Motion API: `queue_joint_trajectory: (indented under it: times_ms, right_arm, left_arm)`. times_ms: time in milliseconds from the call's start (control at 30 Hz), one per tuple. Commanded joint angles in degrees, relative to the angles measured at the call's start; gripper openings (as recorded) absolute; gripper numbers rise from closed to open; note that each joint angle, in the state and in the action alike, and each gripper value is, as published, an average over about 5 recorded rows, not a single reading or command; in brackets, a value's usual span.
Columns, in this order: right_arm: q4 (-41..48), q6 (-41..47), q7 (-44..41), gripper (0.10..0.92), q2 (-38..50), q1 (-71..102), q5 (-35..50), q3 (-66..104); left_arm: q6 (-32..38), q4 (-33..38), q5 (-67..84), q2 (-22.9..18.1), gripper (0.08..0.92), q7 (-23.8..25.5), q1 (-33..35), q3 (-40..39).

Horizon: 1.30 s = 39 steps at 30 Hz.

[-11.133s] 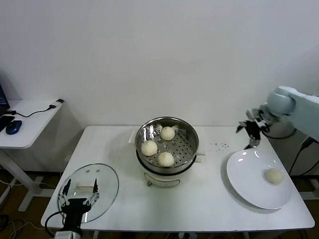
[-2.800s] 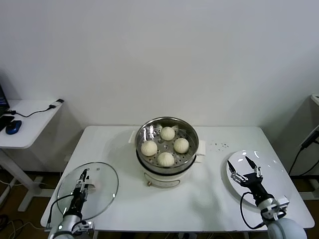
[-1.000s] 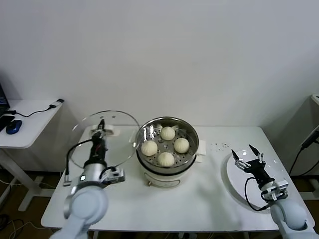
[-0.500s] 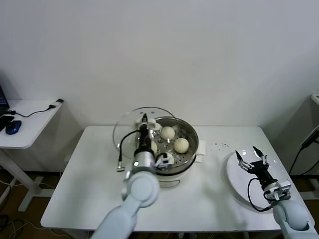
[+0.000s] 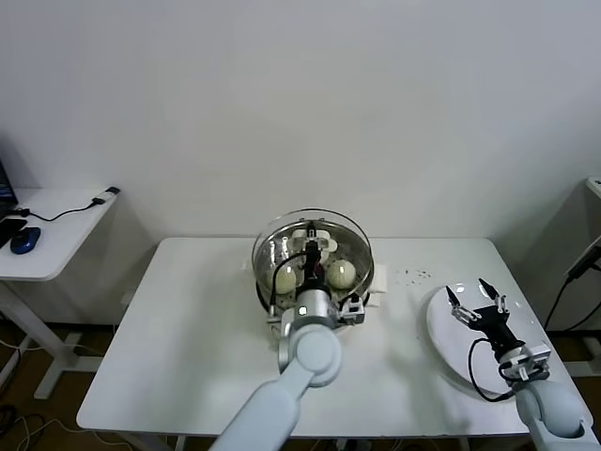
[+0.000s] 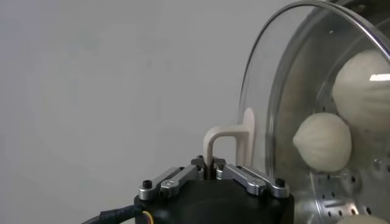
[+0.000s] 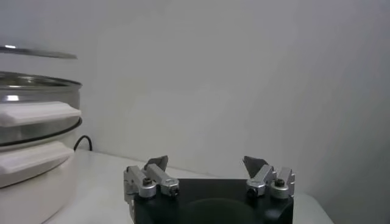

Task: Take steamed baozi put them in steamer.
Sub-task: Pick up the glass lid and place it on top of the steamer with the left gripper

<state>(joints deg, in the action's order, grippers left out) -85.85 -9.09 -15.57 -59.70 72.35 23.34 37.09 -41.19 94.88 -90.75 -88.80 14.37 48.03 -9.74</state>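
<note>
**Capping the steamer: lid now over the basket**

Look at what has changed for you in the last second: the glass lid (image 5: 310, 240), which your left hand (image 5: 313, 256) was carrying in from the 9 o'clock side of the bench (image 5: 178, 357), now hangs directly over the steamer (image 5: 362, 282). It has not visibly seated; from the right wrist view it sits level just above the rim, with a gap showing. Your left hand is clamped fully shut on the lid's white handle (image 6: 234, 141), as the left wrist view shows plainly.

That tells you the loading is done. The steamed baozi (image 5: 341, 273) lie inside the basket, under the glass; two show clearly at about 8 and 4 o'clock of the basket's centre, the others are hidden behind your arm. They sit just below your left hand, apart from it, with the lid between.

Your right hand (image 5: 478, 306) waits at 3 o'clock, fingers spread wide and holding nothing, above the white plate (image 5: 451, 352), which is bare.

Judging from this, you only need to lower and let go.
</note>
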Motion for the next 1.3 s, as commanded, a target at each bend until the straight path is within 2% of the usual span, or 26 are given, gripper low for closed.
queue_joint_trajectory:
  times_ms: [33, 567, 1300]
  right_arm:
    - [0.2, -0.1, -0.1, 0.823, -0.1, 0.0, 0.0, 0.2]
    - [0.3, -0.3, -0.3, 0.823, -0.4, -0.1, -0.4, 0.5]
    - [0.7, -0.4, -0.8, 0.823, -1.3, -0.3, -0.9, 1.1]
  left_arm:
    - [0.0, -5.2, 0.1, -2.1, 0.146, -2.2, -1.2, -1.2]
    - [-0.1, -3.8, 0.9, -0.5, 0.146, 1.1, -1.0, -1.2]
    - [-0.3, -3.9, 1.1, 0.1, 0.146, 1.2, -0.3, -1.1]
